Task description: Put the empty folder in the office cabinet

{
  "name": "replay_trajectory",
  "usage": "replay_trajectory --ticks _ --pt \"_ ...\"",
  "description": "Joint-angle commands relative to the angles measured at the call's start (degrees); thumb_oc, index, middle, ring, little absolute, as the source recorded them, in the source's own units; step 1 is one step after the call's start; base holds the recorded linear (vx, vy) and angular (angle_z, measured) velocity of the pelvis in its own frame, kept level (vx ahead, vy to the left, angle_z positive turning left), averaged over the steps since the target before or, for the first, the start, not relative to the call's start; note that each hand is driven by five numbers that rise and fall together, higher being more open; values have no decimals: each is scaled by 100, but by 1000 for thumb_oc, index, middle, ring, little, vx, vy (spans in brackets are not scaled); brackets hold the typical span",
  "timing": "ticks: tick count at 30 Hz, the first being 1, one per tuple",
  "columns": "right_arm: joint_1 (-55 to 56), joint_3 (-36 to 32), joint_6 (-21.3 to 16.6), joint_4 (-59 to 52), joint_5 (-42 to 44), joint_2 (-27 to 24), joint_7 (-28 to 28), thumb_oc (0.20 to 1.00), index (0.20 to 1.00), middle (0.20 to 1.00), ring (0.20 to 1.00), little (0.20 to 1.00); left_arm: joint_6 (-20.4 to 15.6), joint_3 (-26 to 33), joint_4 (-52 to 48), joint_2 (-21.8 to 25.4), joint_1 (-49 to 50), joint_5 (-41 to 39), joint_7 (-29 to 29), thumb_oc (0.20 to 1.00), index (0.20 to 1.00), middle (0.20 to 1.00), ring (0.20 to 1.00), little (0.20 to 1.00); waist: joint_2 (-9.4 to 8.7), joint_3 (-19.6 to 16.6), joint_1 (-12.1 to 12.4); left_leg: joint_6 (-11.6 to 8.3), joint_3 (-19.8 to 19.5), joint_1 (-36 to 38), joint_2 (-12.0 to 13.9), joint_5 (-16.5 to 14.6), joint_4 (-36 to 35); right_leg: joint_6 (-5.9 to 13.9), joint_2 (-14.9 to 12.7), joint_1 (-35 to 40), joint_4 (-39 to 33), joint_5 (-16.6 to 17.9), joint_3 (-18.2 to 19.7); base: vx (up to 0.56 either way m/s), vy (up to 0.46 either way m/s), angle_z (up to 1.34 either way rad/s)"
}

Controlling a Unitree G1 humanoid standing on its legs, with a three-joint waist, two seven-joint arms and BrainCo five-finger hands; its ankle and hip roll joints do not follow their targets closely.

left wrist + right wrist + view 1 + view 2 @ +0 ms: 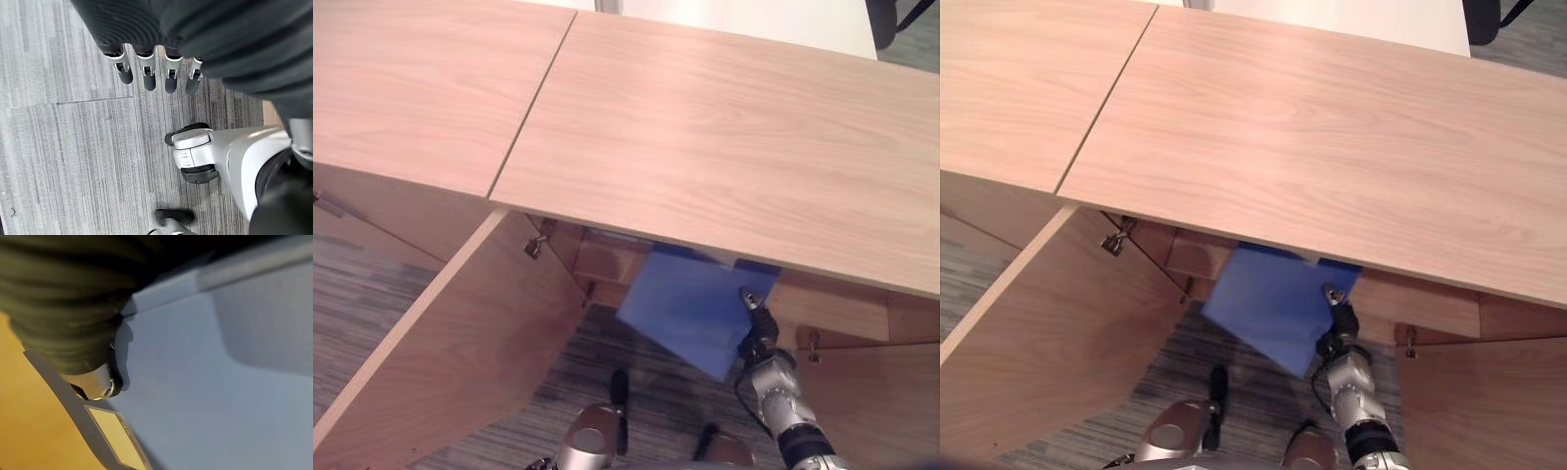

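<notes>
Holding the blue folder (690, 305) tilted at the open cabinet (460, 362) mouth, upper edge under the wooden top; right hand (756, 323) at its edge, grip closed. Left hand (156, 73) hanging relaxed, empty, over carpet. Still to push fully inside and release.

Both eye views look steeply down on the cabinet top (705, 147), sharing it. Left wrist view faces carpet (73, 147); right wrist view sits close against the folder (220, 396).

The flat blue plastic folder (690, 304) has its far edge hidden under the light wooden cabinet top (724, 147). The right hand's (95, 384) fingers are closed on the folder.
</notes>
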Motion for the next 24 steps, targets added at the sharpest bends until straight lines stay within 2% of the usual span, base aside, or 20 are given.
replay_trajectory --ticks 1,3,5,6,7,13,14,15,16,21,22,24 --pt "-91 -748 -842 -461 653 -155 -207 200 200 200 200 200 -149 -520 -58 -158 425 480 -53 1000 1000 1000 1000 1000 153 -71 88 -602 -640 -38 388 -87 -175 -91 259 263 -416 155 253 117 -130 8" --pt "-244 -1260 -1105 -285 1025 -172 -398 200 200 200 200 200 -200 -636 -106 -149 501 546 -93 1000 1000 1000 1000 1000 257 -66 32 -692 -871 71 380 -173 -136 68 137 169 -727 463 779 163 -221 71" --pt "-263 -1443 -1170 -387 1231 -189 -414 200 200 200 200 200 -129 -482 13 190 183 519 -183 1000 1000 1000 1000 1000 295 -170 -106 -740 -945 154 363 -219 -147 101 111 249 -821 500 1044 132 -143 91" --pt "-265 -1456 -1169 -381 1247 -180 -402 200 200 200 200 200 -129 -485 12 210 175 513 -190 1000 1000 1000 1000 1000 281 -158 -99 -740 -949 169 358 -225 -150 103 106 274 -838 497 1036 153 -121 63" --pt "-326 -1759 -1308 -348 1354 -275 -544 200 200 200 200 200 -126 -401 128 340 123 510 -285 1000 1000 1000 1000 1000 266 -312 -125 -796 -979 285 335 -253 -179 141 82 493 -956 484 1036 151 -162 27" --pt "-731 -2344 -1507 171 1752 -620 -765 200 200 200 200 200 -110 -264 360 407 318 471 -432 1000 1000 1000 1000 1000 417 -552 -32 -1017 -1041 500 621 -193 -239 54 320 885 -1222 269 767 85 -202 -9" --pt "-828 -2395 -1532 283 1845 -742 -764 200 200 200 200 200 -86 -229 438 488 265 440 -494 1000 1000 1000 1000 1000 466 -570 -46 -1082 -1034 512 723 -93 -234 -2 387 926 -1270 267 741 79 -241 4" --pt "-972 -2482 -1547 401 1932 -928 -803 200 200 200 200 200 -73 -187 506 560 250 382 -580 1000 1000 1000 1000 1000 532 -669 -71 -1194 -1005 609 906 -53 -269 -64 532 1081 -1387 97 689 37 -242 3" --pt "-982 -2486 -1544 421 1943 -949 -796 200 200 200 200 200 -72 -194 500 559 248 375 -588 1000 1000 1000 1000 1000 559 -645 -68 -1208 -1006 600 929 3 -269 -90 558 1075 -1386 145 681 116 -248 6" --pt "-1440 -2535 -1594 749 2110 -1507 -851 200 200 200 200 200 -59 -214 530 629 261 233 -793 1000 1000 1000 1000 1000 847 -732 -128 -1463 -1003 694 1331 245 -259 -298 932 1335 -1516 -140 592 43 -206 -2" --pt "-1648 -2544 -1628 861 2219 -1722 -859 200 200 200 200 200 -53 -259 511 678 277 209 -869 1000 1000 1000 1000 1000 928 -740 -146 -1533 -994 658 1449 280 -76 -377 1029 1467 -1561 -303 563 67 -242 5" --pt "-1806 -2592 -1665 943 2387 -1960 -864 200 200 200 200 200 -36 -335 441 723 240 162 -900 1000 1000 1000 1000 1000 1009 -650 -210 -1580 -929 520 1561 415 231 -451 1072 1577 -1559 -399 461 17 -190 15"
